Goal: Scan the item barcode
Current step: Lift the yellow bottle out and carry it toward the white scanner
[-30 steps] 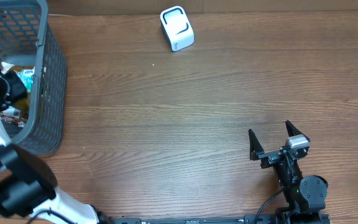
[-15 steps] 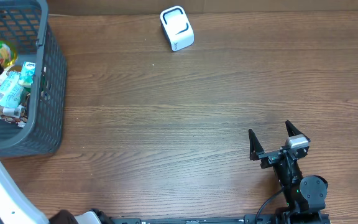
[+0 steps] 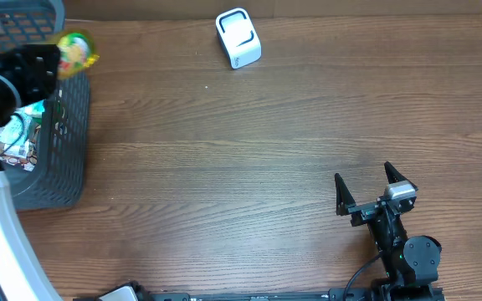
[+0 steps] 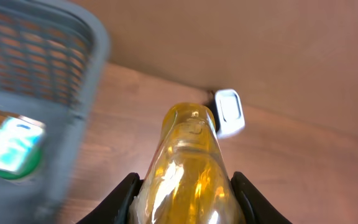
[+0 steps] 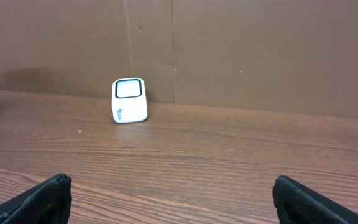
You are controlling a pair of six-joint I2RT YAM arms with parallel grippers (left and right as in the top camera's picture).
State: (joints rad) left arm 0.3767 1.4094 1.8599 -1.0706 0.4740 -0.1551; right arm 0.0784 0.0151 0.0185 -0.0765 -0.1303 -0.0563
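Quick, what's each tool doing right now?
Left tool: closed on the yellow bottle.
Right tool: open, holding nothing.

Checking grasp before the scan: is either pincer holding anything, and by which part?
Left pincer holds the yellow bottle by its body, one finger on each side. Right pincer is open and empty.
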